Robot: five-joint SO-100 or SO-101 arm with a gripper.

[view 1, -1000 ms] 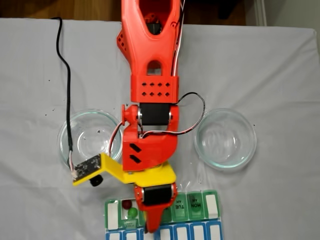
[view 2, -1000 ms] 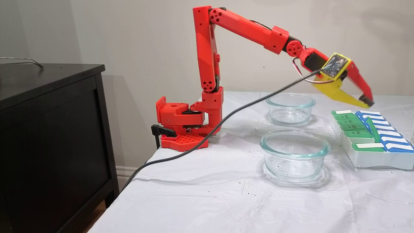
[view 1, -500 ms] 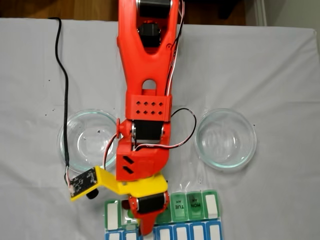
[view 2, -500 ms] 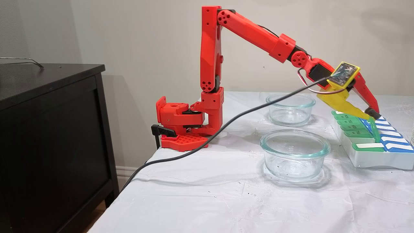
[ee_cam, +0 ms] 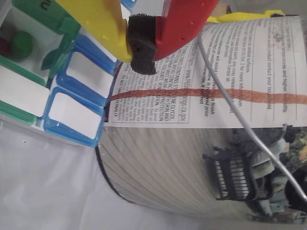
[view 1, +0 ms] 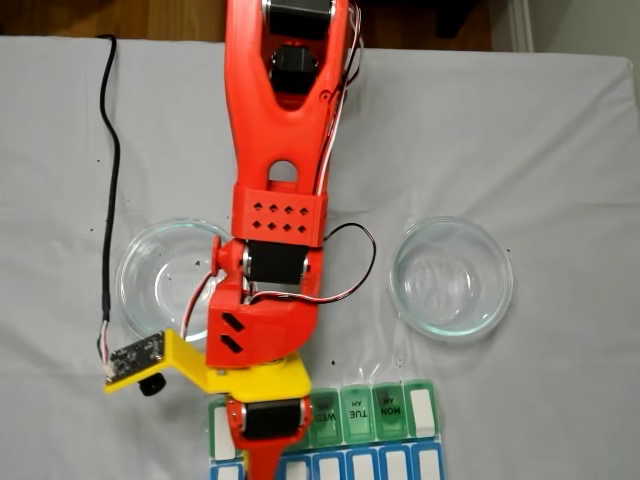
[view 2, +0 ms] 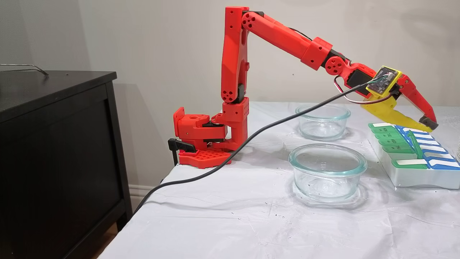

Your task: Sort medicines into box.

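The box (view 1: pixel 358 412) lies at the table's near edge in a fixed view, with green lids marked WED, TUE, MON and a blue row in front. From the side, the box (view 2: pixel 413 178) has one green lid (view 2: pixel 414 144) standing open. In the wrist view that open compartment holds medicines: a green ball (ee_cam: pixel 21 44) and a dark red ball (ee_cam: pixel 3 47). My gripper (ee_cam: pixel 141 48) is shut, its black foam pads pressed together with nothing between them. It hovers just above the blue row, past the open compartment, as the gripper (view 2: pixel 429 126) shows from the side.
Two round clear glass dishes (view 2: pixel 322 120) (view 2: pixel 327 172) stand between the arm's base and the box. A black cable (view 2: pixel 251 138) runs across the table to the wrist camera. A printed cylindrical container (ee_cam: pixel 201 120) stands just beyond the box. A black cabinet (view 2: pixel 54 144) is beside the table.
The arm reached farther out over the box and shifted left in the top-down view. The gripper dipped toward the upright lid, then moved past it, staying shut.
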